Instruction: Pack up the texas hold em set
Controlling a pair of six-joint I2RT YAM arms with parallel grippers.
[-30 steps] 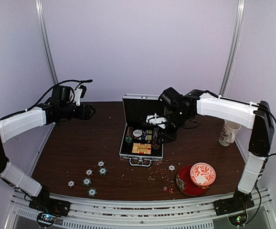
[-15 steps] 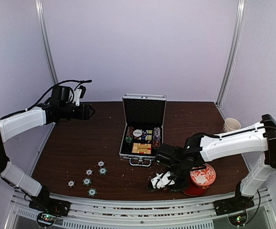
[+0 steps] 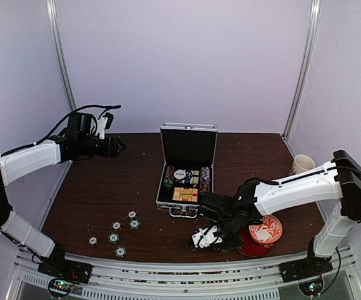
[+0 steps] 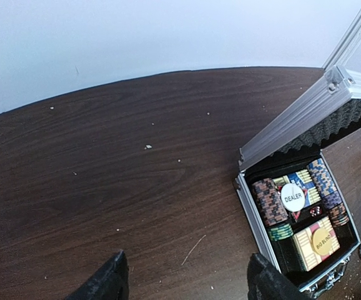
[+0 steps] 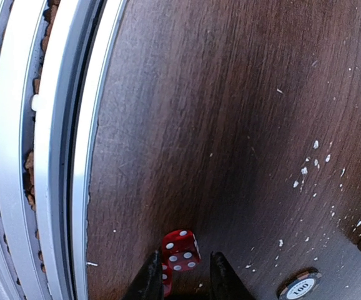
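The silver briefcase (image 3: 165, 201) stands open mid-table, lid (image 3: 188, 145) upright, with chip stacks (image 4: 268, 201), a white DEALER button (image 4: 293, 197) and tan card boxes (image 4: 306, 245) inside. Several loose green/white chips (image 3: 113, 237) lie at the front left. My right gripper (image 3: 200, 240) is low at the table's front edge, jaws slightly apart around two tiny red dice; one die (image 5: 180, 249) sits between the fingertips, the other (image 5: 166, 278) is against the left finger. A chip (image 5: 299, 289) lies beside it. My left gripper (image 3: 119, 145) hangs open and empty above the back left.
A red-and-white bowl (image 3: 265, 227) on a red saucer (image 3: 245, 247) sits right beside my right arm. A white mug (image 3: 300, 166) stands at the far right. The metal front rail (image 5: 55, 156) runs just past the dice. Crumbs dot the wood.
My right arm swung from over the briefcase down to the front of the table, then edged slightly left onto the dice. The left arm has not moved.
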